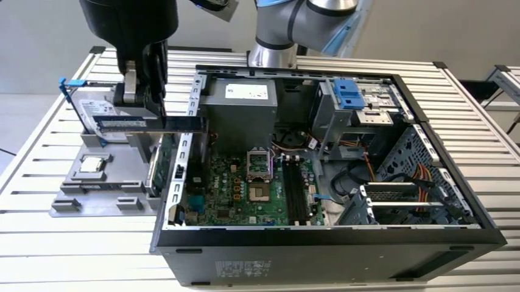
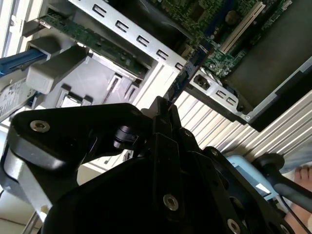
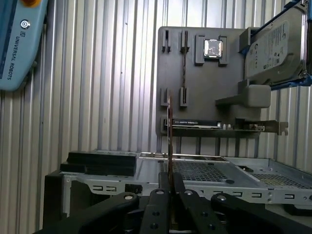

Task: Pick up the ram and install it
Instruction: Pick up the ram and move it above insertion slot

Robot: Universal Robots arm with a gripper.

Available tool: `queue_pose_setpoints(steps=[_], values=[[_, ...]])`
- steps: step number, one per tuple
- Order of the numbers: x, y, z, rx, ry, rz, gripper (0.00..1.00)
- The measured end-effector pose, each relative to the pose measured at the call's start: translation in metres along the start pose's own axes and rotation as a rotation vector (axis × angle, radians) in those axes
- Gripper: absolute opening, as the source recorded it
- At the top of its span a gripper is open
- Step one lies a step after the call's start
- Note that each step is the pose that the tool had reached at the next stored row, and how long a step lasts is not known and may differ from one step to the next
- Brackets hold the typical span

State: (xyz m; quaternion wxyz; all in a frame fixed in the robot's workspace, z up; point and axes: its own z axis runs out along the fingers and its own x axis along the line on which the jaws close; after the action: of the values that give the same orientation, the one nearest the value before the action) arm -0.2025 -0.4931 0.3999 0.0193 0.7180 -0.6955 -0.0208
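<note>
Exterior view: the slatted metal table (image 1: 49,255) carries an open computer case (image 1: 325,261) lying on its side, with the motherboard (image 1: 235,188) exposed inside. Just beside the case, on the exterior view's left, sits a grey parts holder (image 1: 73,204). Over the border between the holder and the case hangs the arm's gripper (image 1: 140,118). Its fingers are clamped on the ram (image 1: 122,123), which is held lengthwise and roughly level in the air, one end over the holder and the other reaching across the case's side wall. It touches neither. In the first wrist view the ram (image 3: 169,131) appears edge-on as a thin upright line rising from between the closed fingers (image 3: 161,195), with the holder (image 3: 204,97) beyond it. The holder has a hard drive in a blue frame (image 3: 275,48), a green card with a metal bracket (image 3: 219,125) and a small square chip (image 3: 213,48) in their places. In the second wrist view the dark stick (image 2: 187,73) juts out from the gripper (image 2: 165,105) toward the case wall and the board behind it. Judging from this, the pick-up half of the task is done: the stick is out of the holder and firmly gripped. The install half is not. The long black memory slots (image 1: 293,191) lie near the right edge of the motherboard in the exterior view, well apart from the ram, and look unoccupied as far as this view allows. The stick is not yet above them, nor lined up with them.
</note>
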Motion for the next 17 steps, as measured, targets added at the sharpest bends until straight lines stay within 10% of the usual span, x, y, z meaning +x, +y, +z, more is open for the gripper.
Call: queue_pose_setpoints(steps=[17], values=[[0.0007,-0.0225,-0.0013,0.0,-0.0001,0.0,0.0]])
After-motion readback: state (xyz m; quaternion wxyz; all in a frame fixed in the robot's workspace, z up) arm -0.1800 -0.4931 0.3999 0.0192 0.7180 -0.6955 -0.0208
